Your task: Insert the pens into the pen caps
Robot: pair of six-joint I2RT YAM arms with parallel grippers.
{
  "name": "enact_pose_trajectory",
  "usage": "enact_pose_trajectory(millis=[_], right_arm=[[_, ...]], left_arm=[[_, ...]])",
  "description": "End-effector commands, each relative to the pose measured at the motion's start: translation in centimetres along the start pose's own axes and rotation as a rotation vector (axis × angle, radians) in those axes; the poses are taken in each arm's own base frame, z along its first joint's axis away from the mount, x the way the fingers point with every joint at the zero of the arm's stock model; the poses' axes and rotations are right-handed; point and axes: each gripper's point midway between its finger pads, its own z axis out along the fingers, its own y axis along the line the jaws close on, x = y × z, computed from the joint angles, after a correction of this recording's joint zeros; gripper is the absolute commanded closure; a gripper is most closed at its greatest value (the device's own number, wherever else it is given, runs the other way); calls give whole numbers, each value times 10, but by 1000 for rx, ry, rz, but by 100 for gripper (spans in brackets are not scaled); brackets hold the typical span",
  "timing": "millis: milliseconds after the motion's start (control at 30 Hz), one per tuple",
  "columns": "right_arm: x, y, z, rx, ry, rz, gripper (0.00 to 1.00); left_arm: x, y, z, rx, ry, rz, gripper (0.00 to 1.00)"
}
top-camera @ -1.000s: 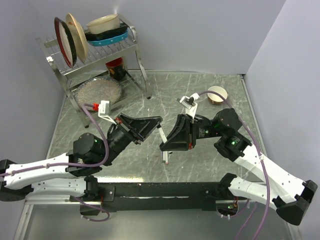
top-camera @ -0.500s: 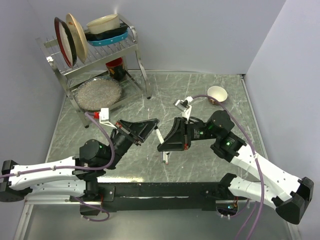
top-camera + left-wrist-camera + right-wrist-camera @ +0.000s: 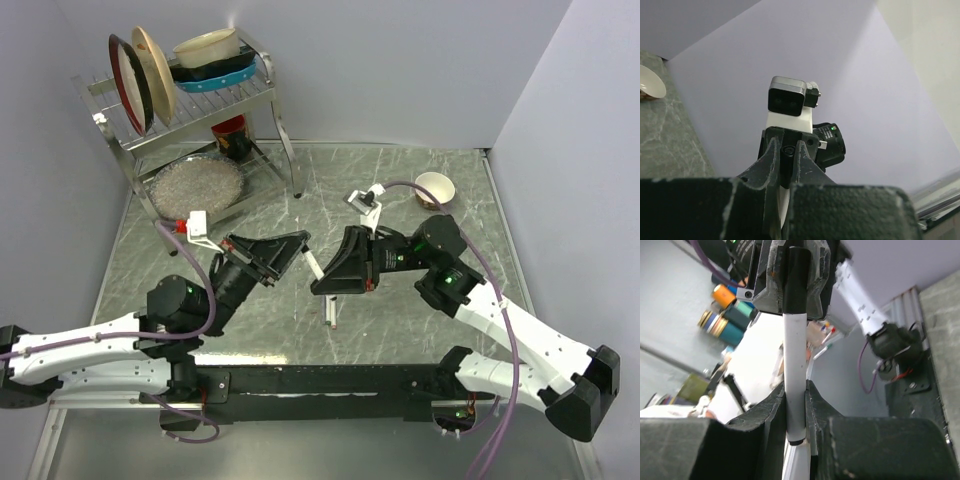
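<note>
Pinching the pen (image 3: 794, 350) low on its white barrel with the right gripper (image 3: 796, 392), jaws pressed in on both sides of it. Clamping the black pen cap (image 3: 796, 285) at the far end of that same barrel with the left gripper (image 3: 786, 164), jaws drawn almost together around it. Seeing cap and barrel in one straight line in the right wrist view, meeting end to end with no gap showing. Not being able to tell how deep the cap is seated. Holding the joined pair in the air over the middle of the table (image 3: 270, 330), between the two grippers, which are facing each other tip to tip and close but apart in the top view. Noting a second pen (image 3: 329, 308) lying flat on the table just on the near side of the right gripper, its red end (image 3: 333, 325) pointing toward the arm bases and its upper part hidden under the gripper. Noting, farther out, a small bowl (image 3: 434, 188) near the far right of the table, well apart from both grippers. Also noting a dish rack (image 3: 225, 98) at the far left, carrying plates on its top shelf and a textured glass dish (image 3: 197, 185) below.
</note>
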Motion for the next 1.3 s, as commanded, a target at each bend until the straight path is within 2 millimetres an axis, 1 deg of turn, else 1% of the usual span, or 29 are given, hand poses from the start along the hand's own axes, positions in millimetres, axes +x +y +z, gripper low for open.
enact_pose_trajectory(millis=[0,33,100,133,167,200,233,267,300,367,400,433,467,500,533,567,600,633,700,733,800,833,933,967,1000,1033,1100,1133,1267], right_arm=[[-120,-36,-37,229,-632,-161,86],[-113,-39,-40,241,-623,-167,82],[-93,-46,-46,265,-591,-157,76],[-86,-47,-48,277,-577,-167,66],[-79,-50,-50,289,-561,-159,60],[-63,-48,-52,286,-535,-157,52],[-55,-51,-54,298,-523,-155,41],[-46,-52,-57,309,-513,-153,38],[-28,-55,-64,332,-499,-136,36],[-9,-58,-73,350,-491,-114,32],[6,-61,-83,366,-494,-97,30],[13,-60,-88,369,-505,-77,28],[17,-60,-93,376,-515,-68,27],[26,-58,-101,382,-526,-59,25],[27,-58,-105,390,-547,-49,21],[29,-57,-108,398,-556,-50,16],[29,-53,-113,403,-572,-53,11],[29,-54,-116,423,-580,-66,10],[27,-55,-119,457,-572,-76,8],[27,-57,-119,475,-558,-101,8],[27,-64,-117,516,-529,-89,7],[27,-67,-117,534,-521,-92,7],[26,-73,-115,550,-510,-82,7],[25,-73,-115,548,-512,-84,6],[26,-75,-115,552,-511,-80,6],[26,-76,-115,555,-511,-76,6],[26,-80,-117,577,-511,-70,6],[26,-82,-118,589,-509,-70,6],[24,-75,-117,584,-497,-97,6]], left_arm=[[121,69,-61,-84,667,177,99],[100,67,-46,-92,608,194,99],[84,71,-38,-117,585,246,99],[67,66,-26,-123,540,264,99],[60,66,-21,-134,522,280,99],[53,67,-17,-137,509,311,99],[41,65,-8,-142,491,324,99],[35,66,-4,-149,477,340,99],[29,69,0,-160,468,371,99],[17,78,9,-191,453,407,99],[13,84,12,-206,450,430,99],[8,103,15,-254,444,444,99],[9,116,14,-288,459,453,99],[10,137,12,-336,474,467,99],[7,160,14,-396,471,474,99],[11,172,14,-404,489,472,99],[16,194,9,-446,508,474,99],[19,214,9,-489,523,472,99],[27,234,11,-510,548,467,99],[36,252,10,-547,583,465,99],[43,270,10,-591,616,469,98],[50,288,7,-636,645,470,98],[61,318,3,-707,670,459,99],[65,324,2,-718,683,449,99],[68,328,3,-727,692,440,98],[75,341,1,-756,718,435,97],[78,353,-1,-800,729,432,94],[82,365,-5,-832,746,431,94],[87,381,-6,-856,742,418,86]])
